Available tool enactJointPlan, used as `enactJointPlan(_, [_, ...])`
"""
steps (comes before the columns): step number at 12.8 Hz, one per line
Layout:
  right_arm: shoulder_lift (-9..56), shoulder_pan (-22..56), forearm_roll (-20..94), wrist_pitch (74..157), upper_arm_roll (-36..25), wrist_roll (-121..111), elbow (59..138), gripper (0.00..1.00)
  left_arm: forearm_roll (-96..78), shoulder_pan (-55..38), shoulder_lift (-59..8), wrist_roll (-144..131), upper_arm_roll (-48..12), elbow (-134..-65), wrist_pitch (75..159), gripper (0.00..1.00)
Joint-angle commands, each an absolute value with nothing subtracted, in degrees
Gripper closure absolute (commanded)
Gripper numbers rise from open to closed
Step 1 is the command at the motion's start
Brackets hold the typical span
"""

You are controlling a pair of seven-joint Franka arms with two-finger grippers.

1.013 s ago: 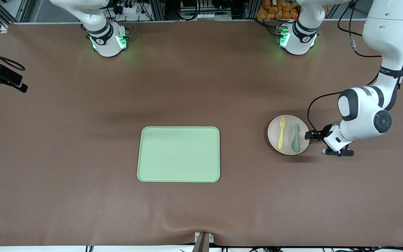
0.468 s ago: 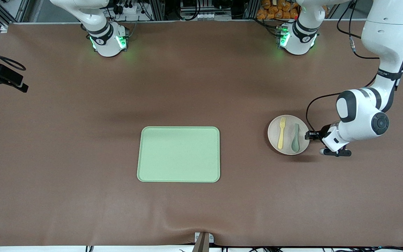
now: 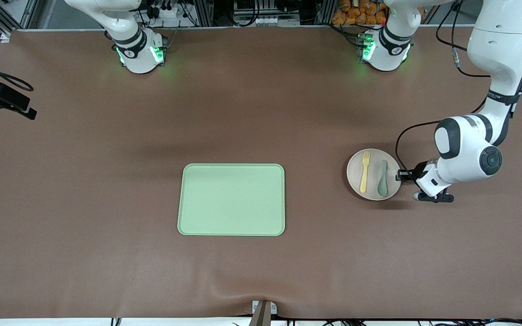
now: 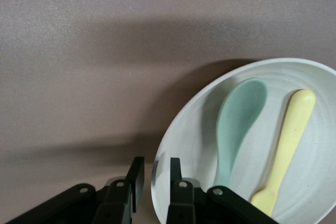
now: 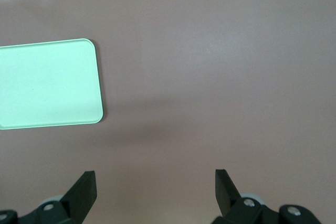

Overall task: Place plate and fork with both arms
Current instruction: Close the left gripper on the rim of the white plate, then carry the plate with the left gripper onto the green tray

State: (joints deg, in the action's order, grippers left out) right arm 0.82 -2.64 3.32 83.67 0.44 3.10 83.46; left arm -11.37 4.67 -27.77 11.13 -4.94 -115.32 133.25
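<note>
The cream plate (image 3: 373,182) lies on the table toward the left arm's end, with the pale-yellow fork (image 3: 364,172) and a grey-green spoon (image 3: 382,178) in it. My left gripper (image 3: 401,175) is low at the plate's rim on the side toward the left arm's end. In the left wrist view the plate (image 4: 189,145), the spoon (image 4: 236,119) and the fork's handle (image 4: 286,145) show. The left gripper (image 4: 156,174) straddles the rim, one finger inside and one outside, with a gap showing. My right gripper (image 5: 156,187) is open and empty, high over bare table.
The light-green tray (image 3: 231,199) lies empty at the table's middle, nearer the right arm's end than the plate; it also shows in the right wrist view (image 5: 47,85). Brown table cloth surrounds everything. A black camera mount (image 3: 2,102) stands at the right arm's end.
The left arm's wrist and elbow have shifted slightly toward the plate. The plate, fork and spoon have not moved.
</note>
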Motion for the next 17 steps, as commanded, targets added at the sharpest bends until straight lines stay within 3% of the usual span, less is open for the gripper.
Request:
enactJointPlan(1, [1.4,-3.9,4.3,82.9,1.1,2.4,82.4,0.0,-12.8,4.9,-28.9,12.7,-5.4,-114.4,133.8,0.78])
enactJointPlan(10, [1.5,-3.8,4.4,83.0,1.1,2.5,82.4,0.0,-12.8,5.0,-29.5,15.0,-5.4,-113.9,133.1,1.0])
enactJointPlan(17, [1.5,-3.6,4.3,82.9,1.1,2.5,82.4,0.0,-12.7,4.6,-29.0,17.0,-7.3,-109.7,131.3,1.0])
